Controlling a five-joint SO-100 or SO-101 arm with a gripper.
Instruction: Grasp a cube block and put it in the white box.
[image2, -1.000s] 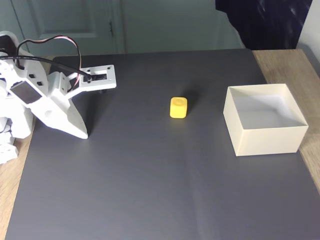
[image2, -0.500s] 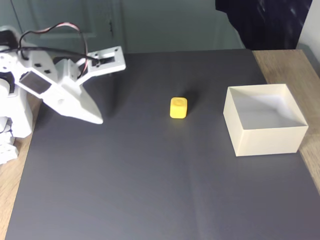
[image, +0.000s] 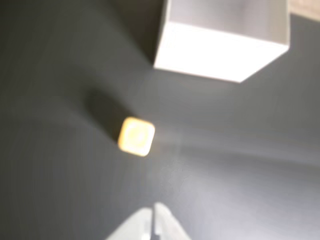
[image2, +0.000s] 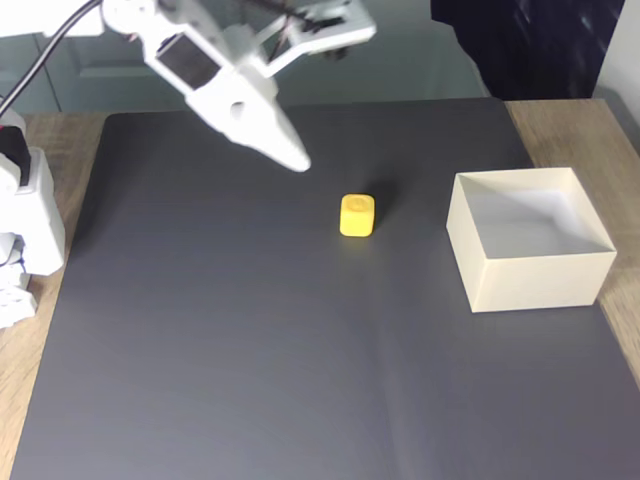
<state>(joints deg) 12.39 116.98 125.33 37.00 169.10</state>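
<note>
One arm reaches in from the left edge of the fixed view, its gripper (image2: 298, 160) raised over the dark mat (image2: 250, 350), up and to the left of the cube (image2: 357, 215) and well apart from it. In the wrist view the two fingertips (image: 152, 220) lie close together at the bottom edge, a narrow slit between them and nothing held. The cube sits on the mat near its middle, its dimpled face up, touching nothing. Right of the cube, with a clear gap of mat between, stands the box (image2: 530, 280), open side up and nothing inside. In the blurred wrist view the cube (image: 136, 136) lies above the fingertips and the box (image: 220, 50) beyond the cube, upper right.
</note>
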